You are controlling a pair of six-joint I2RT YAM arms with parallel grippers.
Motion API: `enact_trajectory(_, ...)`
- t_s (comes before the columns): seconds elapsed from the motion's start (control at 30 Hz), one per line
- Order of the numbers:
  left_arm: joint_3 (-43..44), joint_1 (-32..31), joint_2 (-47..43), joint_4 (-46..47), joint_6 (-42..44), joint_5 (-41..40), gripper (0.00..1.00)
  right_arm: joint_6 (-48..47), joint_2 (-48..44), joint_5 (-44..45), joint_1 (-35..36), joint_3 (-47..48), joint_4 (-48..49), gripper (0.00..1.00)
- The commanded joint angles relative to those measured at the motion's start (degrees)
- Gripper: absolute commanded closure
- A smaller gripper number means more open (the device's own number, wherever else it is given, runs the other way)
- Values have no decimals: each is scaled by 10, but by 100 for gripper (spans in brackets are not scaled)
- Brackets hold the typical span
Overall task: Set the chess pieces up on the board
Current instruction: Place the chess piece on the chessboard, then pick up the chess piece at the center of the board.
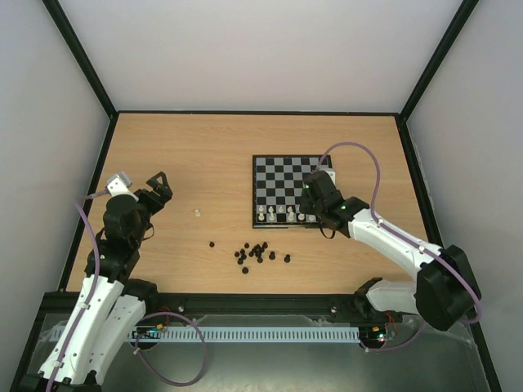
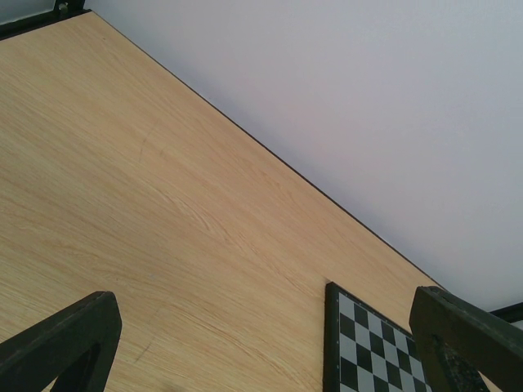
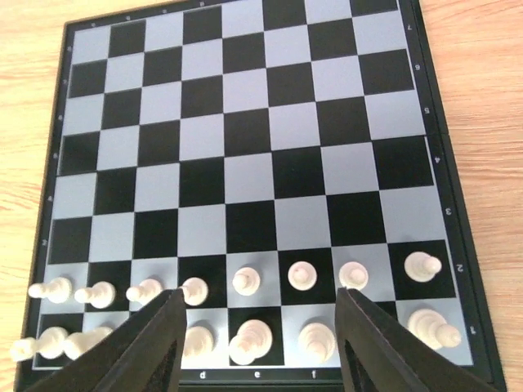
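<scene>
Chess pieces, cream, upright, two rows, checked board

A pale wood-grain tabletop sits enclosed by plain white walls; thin black frame bars rise from its far corners; the light is soft and even.

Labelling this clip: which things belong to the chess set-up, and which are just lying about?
Job: chessboard; white pieces in its near rows; lone white piece on the table.
Lying about: black pieces clustered off the board.
</scene>
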Motion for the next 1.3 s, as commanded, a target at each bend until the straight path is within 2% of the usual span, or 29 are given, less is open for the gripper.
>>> enact_trajectory(0.0, -7, 4, 2, 16, 4, 5, 0, -7, -26, -38, -1, 18, -31, 38)
enact_trajectory(0.13, -6, 4, 6, 15, 3, 5, 0, -14, -32, -71, 3, 24, -27, 10)
enact_trajectory(0.2, -6, 4, 7, 15, 1, 5, 0, -17, -31, -89, 9, 30, -23, 1)
enact_trajectory(0.57, -4, 4, 4, 11, 0, -2, 0, -20, -4, -119, 56, 87, -20, 1)
enact_trajectory(1.0, -3, 4, 1, 9, 1, -1, 1, -18, 125, -136, 139, 183, -1, 2)
enact_trajectory(1.17, -3, 4, -4, 6, 0, -4, 0, -21, 197, -146, 171, 241, 0, 9)
enact_trajectory(1.27, -2, 4, -9, 2, 0, -9, 0, -21, 238, -158, 186, 272, 2, 20)
